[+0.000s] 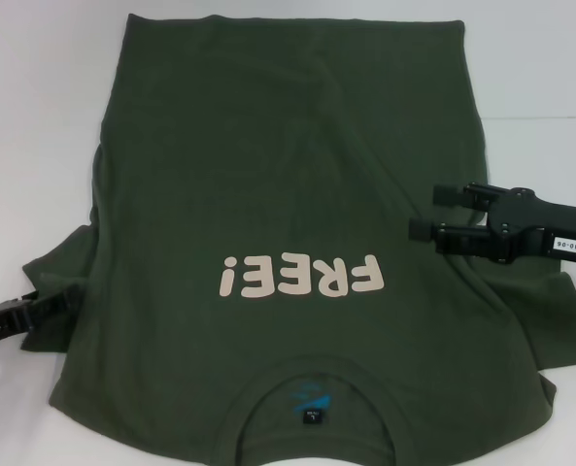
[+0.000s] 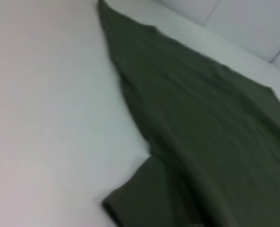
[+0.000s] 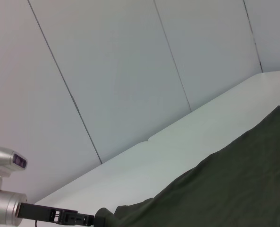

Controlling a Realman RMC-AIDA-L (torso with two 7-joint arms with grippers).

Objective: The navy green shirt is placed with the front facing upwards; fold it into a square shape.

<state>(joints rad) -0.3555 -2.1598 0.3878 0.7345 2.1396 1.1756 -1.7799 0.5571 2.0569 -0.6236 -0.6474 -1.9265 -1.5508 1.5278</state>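
The dark olive-green shirt lies front up on the white table, collar and neck label nearest me, and the cream "FREE!" lettering reads upside down. My left gripper is at the edge of the shirt's left sleeve, low over the table. It also shows in the right wrist view, at the sleeve's tip. My right gripper is open and empty, hovering above the shirt's right side, fingers pointing inward. The shirt also shows in the left wrist view and the right wrist view.
The white table extends on both sides of the shirt. A white panelled wall stands beyond the table's far edge. The shirt's right sleeve spreads out under the right arm.
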